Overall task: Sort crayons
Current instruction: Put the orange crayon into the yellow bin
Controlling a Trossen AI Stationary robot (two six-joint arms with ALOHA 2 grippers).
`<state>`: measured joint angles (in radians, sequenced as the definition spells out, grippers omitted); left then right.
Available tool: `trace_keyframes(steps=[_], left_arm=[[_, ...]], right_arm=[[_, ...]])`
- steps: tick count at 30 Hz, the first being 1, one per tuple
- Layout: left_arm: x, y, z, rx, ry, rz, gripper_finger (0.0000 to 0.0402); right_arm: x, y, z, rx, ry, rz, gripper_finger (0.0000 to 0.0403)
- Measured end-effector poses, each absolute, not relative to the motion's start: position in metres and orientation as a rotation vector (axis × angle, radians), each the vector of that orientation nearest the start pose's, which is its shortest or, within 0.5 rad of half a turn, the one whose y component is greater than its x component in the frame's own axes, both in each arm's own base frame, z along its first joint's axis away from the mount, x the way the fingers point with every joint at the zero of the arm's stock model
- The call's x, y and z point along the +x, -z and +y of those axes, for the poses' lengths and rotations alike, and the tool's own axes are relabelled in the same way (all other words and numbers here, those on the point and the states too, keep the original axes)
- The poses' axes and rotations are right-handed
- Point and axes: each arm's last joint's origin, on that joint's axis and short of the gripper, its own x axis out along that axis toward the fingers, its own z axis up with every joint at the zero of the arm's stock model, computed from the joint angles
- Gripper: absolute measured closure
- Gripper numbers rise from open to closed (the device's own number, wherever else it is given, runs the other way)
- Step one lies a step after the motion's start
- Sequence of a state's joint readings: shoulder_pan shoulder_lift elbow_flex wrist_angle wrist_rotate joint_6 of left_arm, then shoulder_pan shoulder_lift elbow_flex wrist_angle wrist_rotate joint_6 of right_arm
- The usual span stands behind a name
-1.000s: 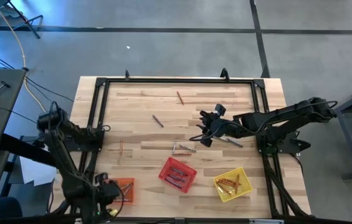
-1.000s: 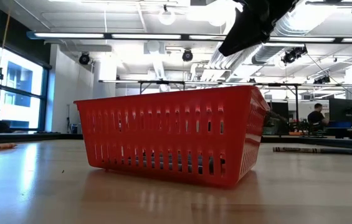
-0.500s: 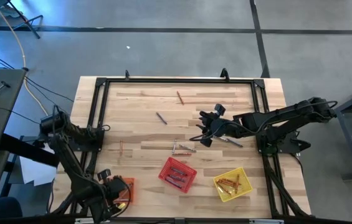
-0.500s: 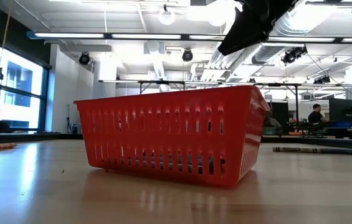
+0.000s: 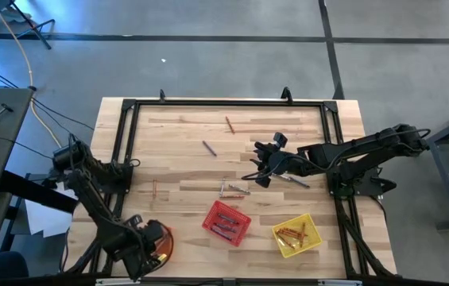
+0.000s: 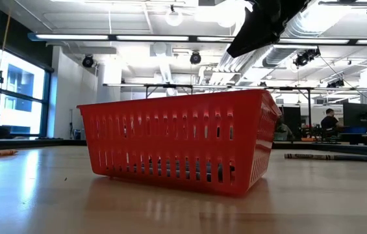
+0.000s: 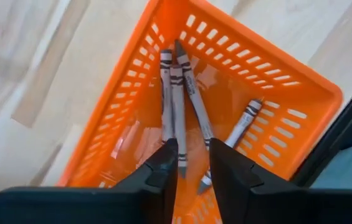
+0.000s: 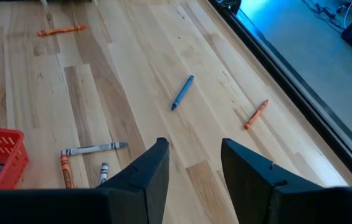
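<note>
The left gripper has swung in over the orange basket at the table's near left corner, fingers a little apart, holding nothing I can see. Four grey crayons lie inside, so that drop looks done. The right gripper, spread and empty, hangs mid-table; a blue crayon nearby awaits sorting.

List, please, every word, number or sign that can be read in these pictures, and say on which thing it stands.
None can be read.
Grey crayons in the orange basket: dark bands on the wrappers, any print too blurred.
Blue crayon, red basket: no lettering shows.
</note>
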<state>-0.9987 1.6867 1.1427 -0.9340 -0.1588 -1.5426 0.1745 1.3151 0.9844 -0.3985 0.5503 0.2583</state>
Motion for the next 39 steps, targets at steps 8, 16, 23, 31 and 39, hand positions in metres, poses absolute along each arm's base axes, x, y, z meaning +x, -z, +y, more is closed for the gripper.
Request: trace_keyframes(steps=[8,16,23,31,39], left_arm=[[0.180,-0.202,-0.246,-0.448,-0.300,1.430,0.0312],[0.210,-0.228,-0.237,-0.234,-0.146,1.315,0.0312],[0.236,-0.236,-0.200,-0.050,-0.410,1.071,0.0312],[0.250,-0.234,-0.136,-0.061,-0.719,1.268,0.0312],[0.229,-0.219,-0.090,-0.047,-0.929,1.482,0.0312]], right_arm=[[0.272,-0.275,0.033,-0.030,0.438,0.635,0.0264],[0.272,-0.275,0.033,-0.046,0.433,0.639,0.0264],[0.272,-0.274,0.033,-0.049,0.432,0.643,0.0264],[0.271,-0.274,0.032,-0.065,0.427,0.650,0.0264],[0.270,-0.272,0.032,-0.077,0.429,0.679,0.0264]])
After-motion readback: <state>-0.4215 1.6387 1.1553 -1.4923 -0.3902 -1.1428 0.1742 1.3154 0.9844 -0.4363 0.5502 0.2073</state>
